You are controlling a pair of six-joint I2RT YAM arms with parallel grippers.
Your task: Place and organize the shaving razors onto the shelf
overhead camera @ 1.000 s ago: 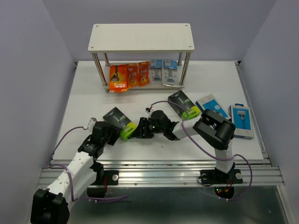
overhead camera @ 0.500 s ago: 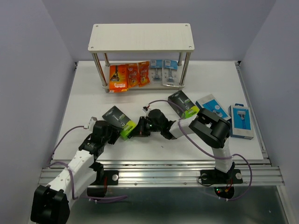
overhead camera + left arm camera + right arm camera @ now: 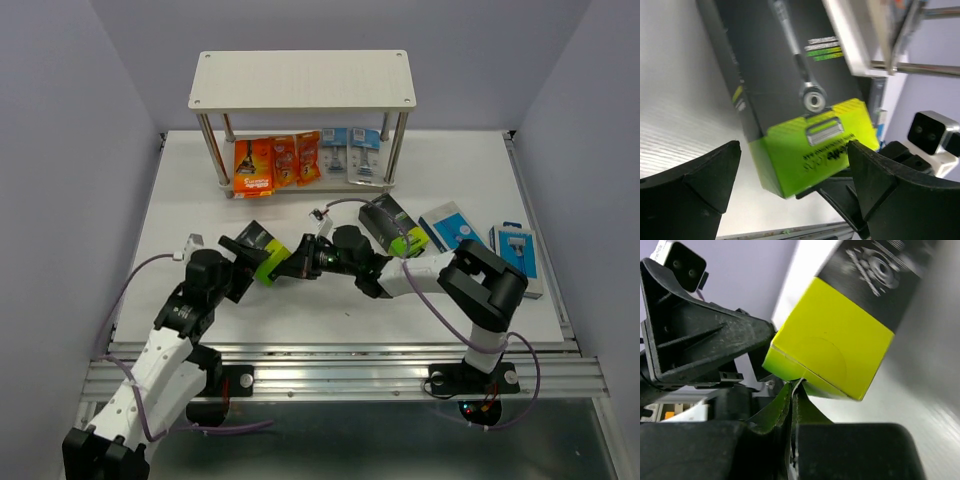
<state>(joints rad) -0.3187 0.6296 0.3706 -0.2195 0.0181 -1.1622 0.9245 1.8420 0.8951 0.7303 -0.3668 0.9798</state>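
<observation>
- Left fingers (image 3: 695,175) are gaping wide around the black-and-lime box (image 3: 785,90), gripping nothing.
- Right fingers (image 3: 775,410) are pressing fully together at its lime corner, risking a slip short of the twelve-o'clock shelf (image 3: 300,80).

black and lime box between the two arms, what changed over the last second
The left pincer opened wide and let go of the black-and-lime box, fingers now clear on either side. The right pincer reached left and closed at the box's lime end. The box shifted slightly toward the shelf. Packs on the shelf and the boxes at right stayed put.
</observation>
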